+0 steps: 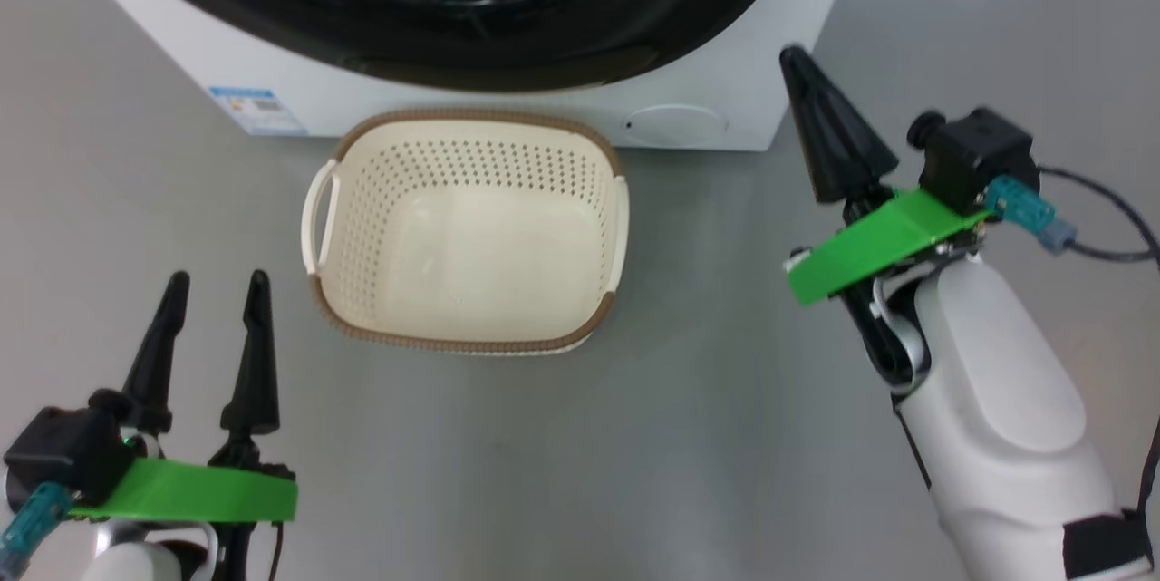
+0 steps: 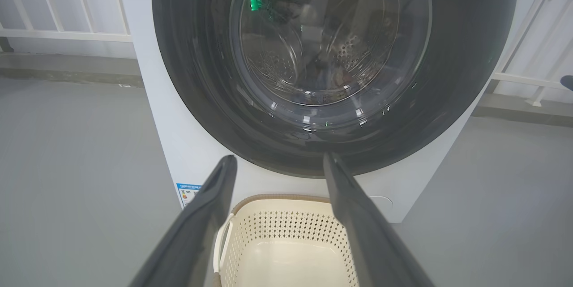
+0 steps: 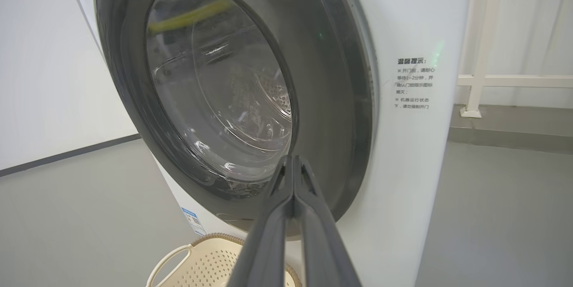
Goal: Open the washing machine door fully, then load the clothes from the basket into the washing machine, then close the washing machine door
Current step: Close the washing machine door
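from the head: looks steeply down and forward from well above the floor, takes in the basket at centre and just the lower front of the washing machine along the top edge. from the left wrist: sits low and near, faces the washing machine door squarely, along the left gripper, with the basket at the bottom edge. from the right wrist: stands nearer still, off to the robot's right, faces the door at a slant along the right gripper. shared by all three: door rim, blue label, basket rim.
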